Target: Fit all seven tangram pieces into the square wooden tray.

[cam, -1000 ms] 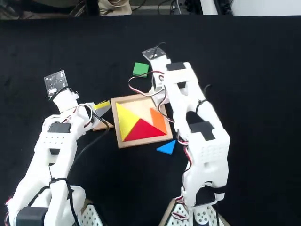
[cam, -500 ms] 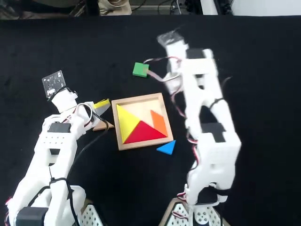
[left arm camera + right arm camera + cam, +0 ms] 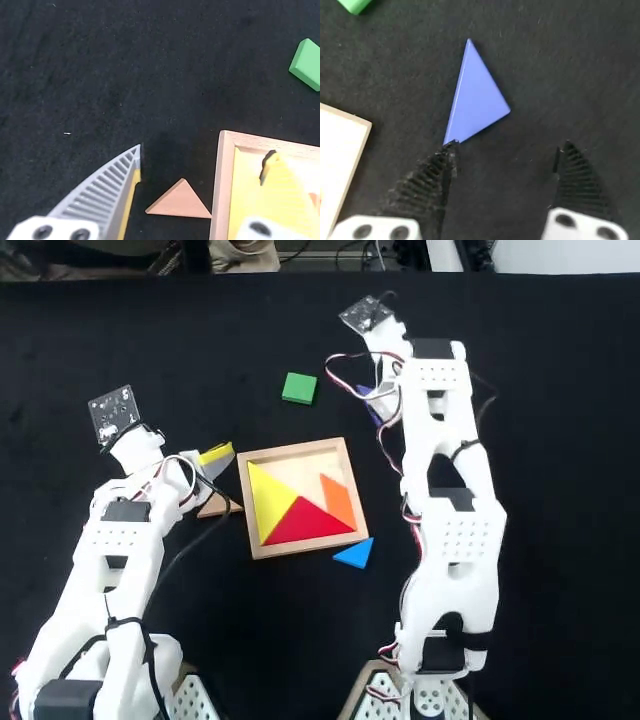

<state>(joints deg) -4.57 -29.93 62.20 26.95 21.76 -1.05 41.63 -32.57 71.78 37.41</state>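
The square wooden tray (image 3: 254, 540) lies mid-table and holds a yellow triangle (image 3: 263, 496), a red triangle (image 3: 305, 520) and an orange piece (image 3: 337, 496). Just left of the tray a tan triangle (image 3: 179, 202) rests on the cloth. My left gripper (image 3: 204, 151) hangs open above it, one finger over the tray's rim (image 3: 223, 190). Beyond the tray's far right corner lies a violet-blue triangle (image 3: 475, 97). My right gripper (image 3: 509, 145) stands open just short of that triangle, nothing between its fingers. A green square (image 3: 299, 388) and a small blue triangle (image 3: 354, 554) lie loose.
Black cloth covers the whole table. The green square (image 3: 352, 5) lies close to the violet-blue triangle. The small blue triangle sits against the tray's near right corner. Both arm bases (image 3: 300, 695) stand at the front edge.
The right arm has swung from the tray's far edge toward the back right and now hovers at the violet-blue triangle. The left arm has stayed put.
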